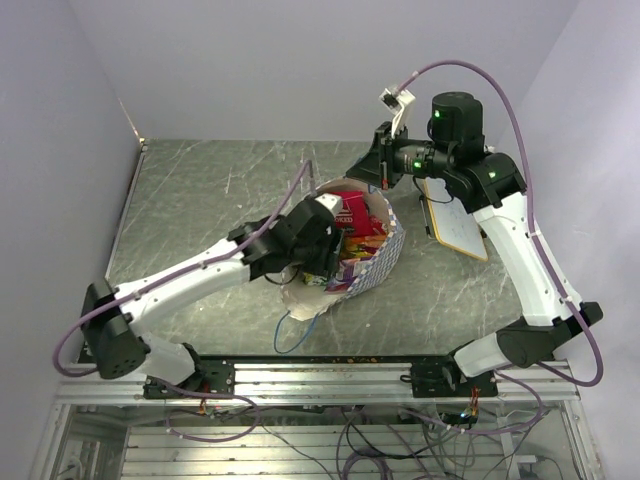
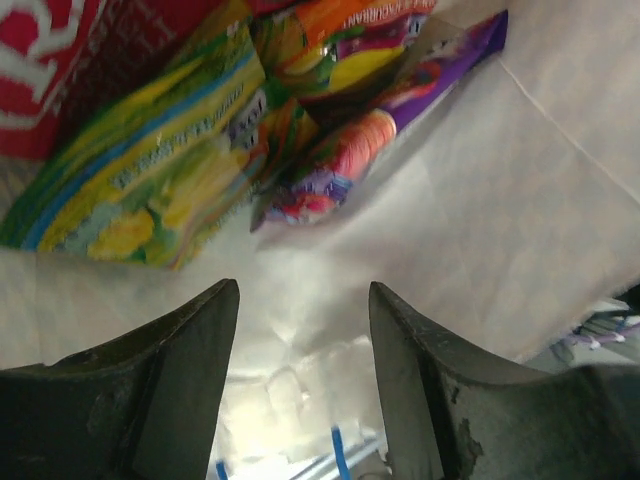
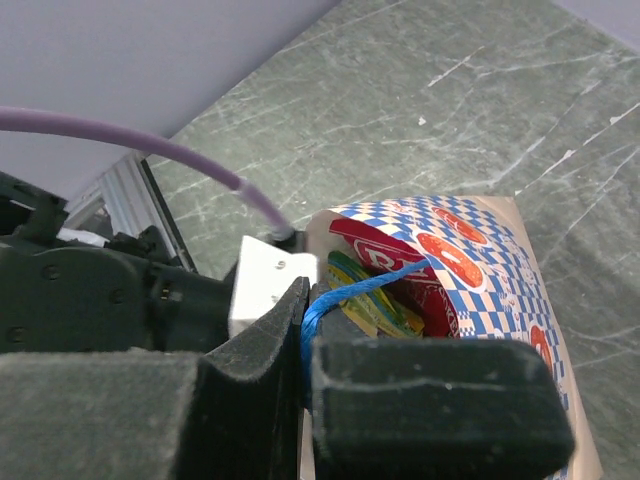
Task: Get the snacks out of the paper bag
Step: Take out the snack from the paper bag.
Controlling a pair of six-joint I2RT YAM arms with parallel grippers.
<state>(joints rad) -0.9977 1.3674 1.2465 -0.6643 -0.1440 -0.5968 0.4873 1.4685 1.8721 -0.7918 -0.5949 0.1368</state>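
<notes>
Two fingers (image 2: 180, 385) of left gripper (image 2: 303, 300) spread wide inside paper bag (image 1: 385, 262); right gripper (image 3: 310, 322) pinches blue handle (image 3: 345, 297)

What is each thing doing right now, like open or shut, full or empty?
paper bag: open, snacks in it
snacks: inside the bag, none gripped
left gripper: open, empty, inside the bag
right gripper: shut on the blue string handle
white board: lying flat on the table

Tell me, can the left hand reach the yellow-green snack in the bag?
Probably yes. The left hand is open inside the paper bag, and the yellow-green snack lies just ahead of its fingers with nothing between. The right hand pinches the blue string handle.
</notes>
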